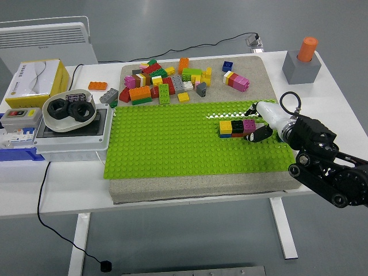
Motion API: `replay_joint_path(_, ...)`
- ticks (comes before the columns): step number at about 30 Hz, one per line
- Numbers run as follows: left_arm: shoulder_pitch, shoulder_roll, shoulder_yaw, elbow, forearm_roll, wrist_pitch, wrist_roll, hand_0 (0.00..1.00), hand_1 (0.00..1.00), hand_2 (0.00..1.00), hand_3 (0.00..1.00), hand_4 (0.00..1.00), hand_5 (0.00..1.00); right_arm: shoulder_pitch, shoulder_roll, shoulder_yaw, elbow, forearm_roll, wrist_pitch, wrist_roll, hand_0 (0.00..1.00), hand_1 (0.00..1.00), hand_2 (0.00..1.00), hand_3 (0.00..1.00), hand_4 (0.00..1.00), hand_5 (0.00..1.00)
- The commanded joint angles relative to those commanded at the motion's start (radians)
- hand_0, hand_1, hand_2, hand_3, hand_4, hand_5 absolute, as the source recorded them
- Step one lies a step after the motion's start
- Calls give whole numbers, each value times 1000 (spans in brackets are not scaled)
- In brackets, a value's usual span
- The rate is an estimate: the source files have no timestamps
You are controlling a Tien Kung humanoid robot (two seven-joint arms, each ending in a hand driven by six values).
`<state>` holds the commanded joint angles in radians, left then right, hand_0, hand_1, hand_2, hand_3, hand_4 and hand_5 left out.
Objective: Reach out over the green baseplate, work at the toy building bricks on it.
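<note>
Contact is what we judge this step to be about: our right hand (260, 122) is reaching over the green baseplate (172, 144), its fingers (259, 135) at the right end of the short brick row (237, 127) pressed onto the plate. The fingers look curled toward the row's pink end, one dark fingertip just below it and another just above, but we cannot tell whether they actually grip it or only touch. Next, we think, the hand must either close firmly on that end brick or press it down; this calls for a small, steady move so the row stays seated.

We count one baseplate, one assembled row showing three colours on top (yellow, black, pink), and one loose brick pile (167, 80) well beyond the fingertips, too jumbled to count. Our left arm is out of view.
</note>
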<state>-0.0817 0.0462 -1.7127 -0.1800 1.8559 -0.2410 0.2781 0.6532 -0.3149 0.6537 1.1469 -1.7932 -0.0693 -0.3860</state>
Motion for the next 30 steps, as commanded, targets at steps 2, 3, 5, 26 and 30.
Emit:
replay_joint_path(2,1,-1,1,0,-3,1,0,772,723,709,836,998,998,-30,-19,34,42,-29,-25,15,843,789,821,752,955,290)
replay_joint_path(3,2,-1,2,0,-6,1,0,772,723,709,836,998,998,-45,-28,48,60,-44,-41,26,843,789,821,752,955,290)
replay_joint_path(5,4,-1,3,0,-11,3,-1,772,724,706,837,998,998,-83,-49,72,101,-84,-81,54,864,808,829,632,998,546)
replay_joint_path(26,13,-5,4,0,-12,5,-3,772,724,705,836,998,998,-209,0,93,87,-231,-263,161,921,865,886,584,936,557)
replay_joint_path(30,12,-4,5,0,-16,7,-6,772,724,704,836,998,998,-198,8,88,52,-222,-263,163,922,869,889,587,931,557)
